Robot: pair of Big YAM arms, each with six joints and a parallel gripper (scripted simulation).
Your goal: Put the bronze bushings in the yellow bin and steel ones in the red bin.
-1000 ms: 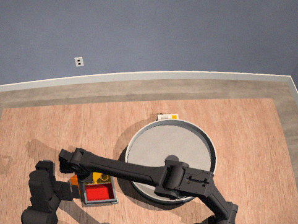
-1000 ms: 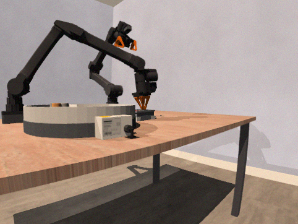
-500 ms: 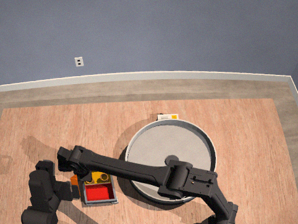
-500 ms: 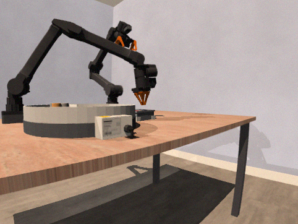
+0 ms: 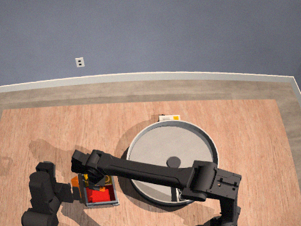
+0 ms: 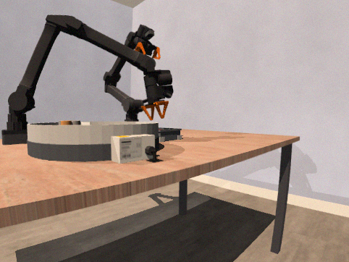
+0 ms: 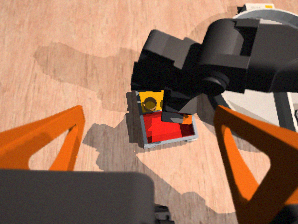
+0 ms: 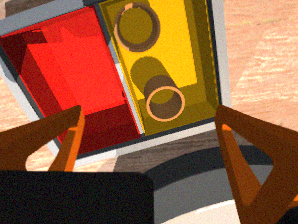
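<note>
Hovers above the yellow bin (image 5: 110, 180) (image 7: 152, 95) (image 8: 185, 45) and red bin (image 5: 101, 195) (image 7: 162, 127) (image 8: 75, 65) with the right hand (image 5: 95, 187) (image 6: 156, 119) (image 8: 149, 112) – wide open, gripping nothing. Holds the left hand (image 5: 75, 182) (image 6: 148, 53) (image 7: 149, 112) open too, also without a grip. Shows one bronze bushing (image 8: 138, 48) and another bronze bushing (image 8: 160, 82) inside the yellow bin – plus a bronze piece (image 6: 65, 122) and a grey piece (image 6: 76, 123) on the turntable (image 5: 214, 157) (image 6: 90, 134).

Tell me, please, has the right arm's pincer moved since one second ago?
Yes: in the exterior view the right pincer has risen, now higher above the bins' rim.
</note>
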